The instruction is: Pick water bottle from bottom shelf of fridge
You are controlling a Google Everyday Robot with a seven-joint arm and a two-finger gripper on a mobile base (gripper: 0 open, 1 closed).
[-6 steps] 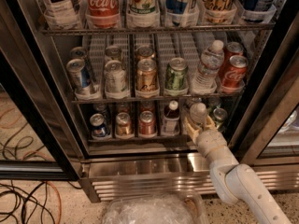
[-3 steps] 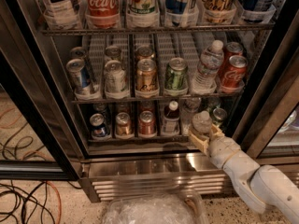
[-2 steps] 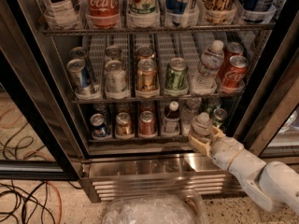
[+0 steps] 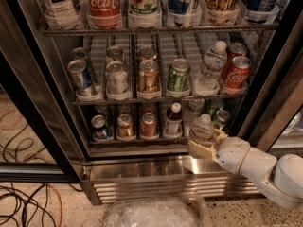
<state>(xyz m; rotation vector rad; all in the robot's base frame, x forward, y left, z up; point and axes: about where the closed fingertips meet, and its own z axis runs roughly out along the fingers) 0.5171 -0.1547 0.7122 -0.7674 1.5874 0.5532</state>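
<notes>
- Water bottle: small clear ribbed bottle with a white cap. It stands upright, long axis vertical, cap uppermost. It is just right of the small bottle of dark liquid and forward of it, at the front lip of the bottom shelf.
- Gripper: cream-coloured, low and to the right of the dark-liquid bottle, level with the water bottle's lower body. It reaches in from the right on a white arm.
- Fingers: closed around the water bottle's lower half, one pad under its near-left side and the other against its right side. The bottle sits between them, touching both as far as can be seen.
- Deciding relation: the bottle rises straight up out of the grasp, with cap and shoulder clear above the fingers. The way out runs toward the camera, away from the dark-liquid bottle.
- Judgement: the grasp looks made. What is left is to draw the bottle outward, keeping it upright and clear of the shelf lip.
- Neighbours: a green-topped can stands right of the dark-liquid bottle, just behind the water bottle. Both stand close enough to be nudged.
- Fridge: its steel sill lies directly below the dark-liquid bottle and beneath the gripper.
</notes>
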